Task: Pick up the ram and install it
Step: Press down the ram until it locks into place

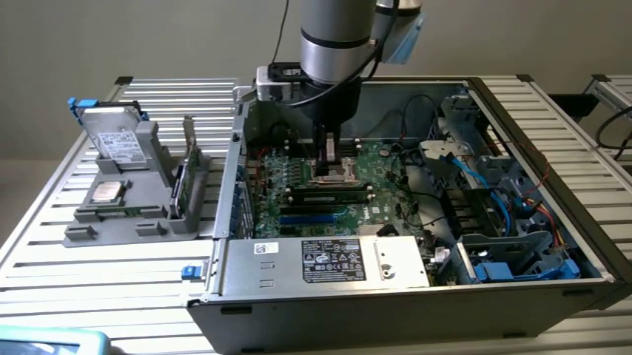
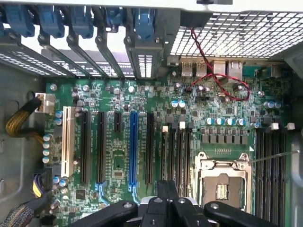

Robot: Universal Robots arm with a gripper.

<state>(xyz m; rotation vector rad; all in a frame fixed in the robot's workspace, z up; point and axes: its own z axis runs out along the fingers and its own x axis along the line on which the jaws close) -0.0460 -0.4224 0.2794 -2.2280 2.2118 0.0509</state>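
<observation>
The ram [image 1: 182, 191] looks like a thin dark green stick standing on edge in a slot of the grey holder [image 1: 118, 222], left of the open computer case in the exterior view. My gripper [image 1: 329, 158] hangs inside the case, just above the silver processor socket [image 1: 334, 176] on the green motherboard [image 1: 296, 214]. It is far from the holder. In the wrist view the black fingers [image 2: 166, 190] are pressed together with nothing between them. The socket [image 2: 222, 184] sits beside them. Black memory slots [image 2: 270, 165] run along the socket's far side.
The holder also carries a boxy silver drive [image 1: 114, 144] and a small square chip [image 1: 106, 192]. A dark strip [image 1: 331, 196] lies in the slots in front of the socket. A power supply [image 1: 326, 260], blue cables [image 1: 493, 200] and case walls surround the board.
</observation>
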